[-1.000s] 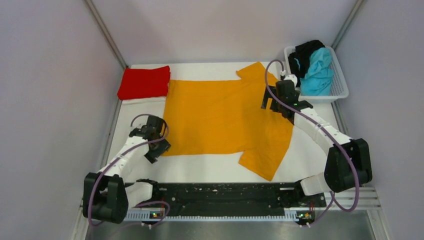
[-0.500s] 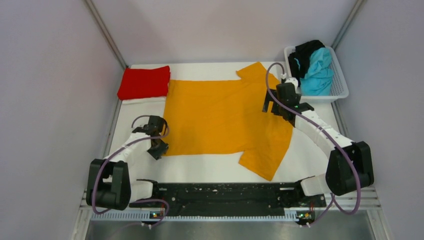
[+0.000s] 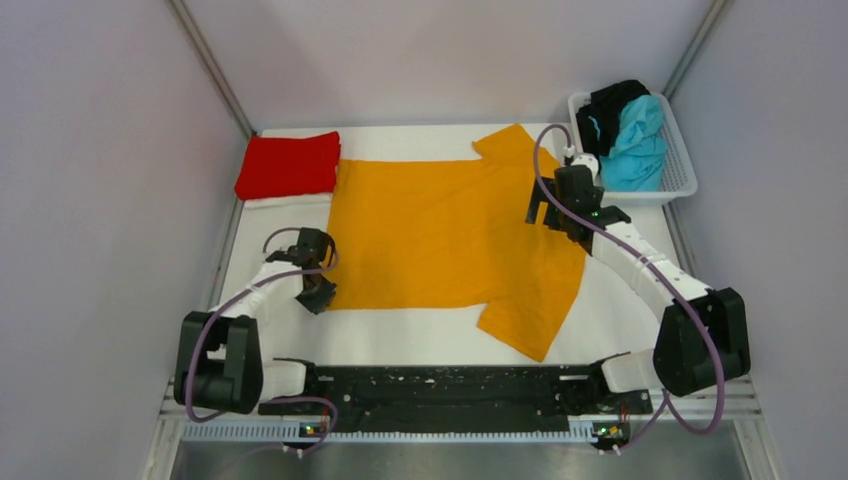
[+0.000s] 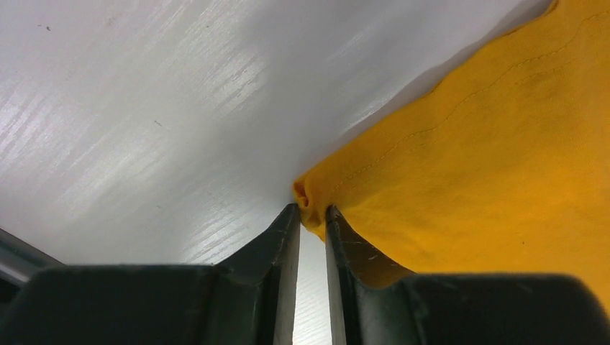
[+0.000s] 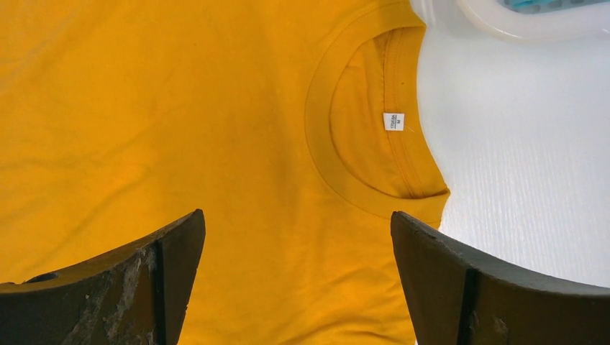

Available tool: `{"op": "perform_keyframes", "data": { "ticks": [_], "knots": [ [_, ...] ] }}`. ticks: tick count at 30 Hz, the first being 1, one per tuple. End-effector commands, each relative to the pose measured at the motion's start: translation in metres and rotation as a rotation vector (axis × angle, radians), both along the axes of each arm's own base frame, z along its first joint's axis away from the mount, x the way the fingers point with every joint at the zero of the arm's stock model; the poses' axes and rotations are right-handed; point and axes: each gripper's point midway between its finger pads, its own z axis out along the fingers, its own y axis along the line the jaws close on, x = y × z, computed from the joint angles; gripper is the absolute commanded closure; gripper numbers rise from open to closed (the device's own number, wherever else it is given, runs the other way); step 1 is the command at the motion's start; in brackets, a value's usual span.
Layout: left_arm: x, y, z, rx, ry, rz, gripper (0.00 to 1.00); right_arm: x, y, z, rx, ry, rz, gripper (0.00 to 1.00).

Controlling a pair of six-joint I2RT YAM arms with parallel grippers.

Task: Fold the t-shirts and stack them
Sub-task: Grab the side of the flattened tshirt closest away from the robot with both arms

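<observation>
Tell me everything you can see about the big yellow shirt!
The yellow shirt is plain orange-yellow cloth with short sleeves, a round ribbed collar and a small white label inside the neck. It lies spread flat on the white table, neck to the right. The left end effector pinches its near hem corner, which bunches up. The right end effector hangs open above the collar. A folded red shirt sits beside its far hem corner.

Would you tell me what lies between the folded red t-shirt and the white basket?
In the top view, the spread orange-yellow t-shirt fills most of that stretch, and the open right gripper stands over its collar end beside the basket.
</observation>
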Motion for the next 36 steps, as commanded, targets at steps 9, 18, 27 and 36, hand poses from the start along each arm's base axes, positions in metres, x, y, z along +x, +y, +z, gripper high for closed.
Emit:
{"op": "perform_keyframes", "data": {
  "ticks": [9,18,27,36],
  "knots": [
    [0.012,0.002,-0.012,0.006,-0.012,0.006,1.00,-0.028,-0.007,0.007,-0.011,0.025,-0.001,0.01],
    [-0.003,0.002,-0.001,0.001,-0.010,-0.027,1.00,-0.155,0.057,-0.042,-0.001,0.394,0.288,0.04],
    [-0.005,0.003,0.009,0.001,-0.026,-0.038,1.00,-0.277,0.072,-0.093,-0.039,0.723,0.371,0.12],
    [-0.006,-0.001,0.004,-0.017,-0.023,-0.055,1.00,-0.247,0.079,-0.110,-0.067,0.587,0.353,0.39]
  ]
}}
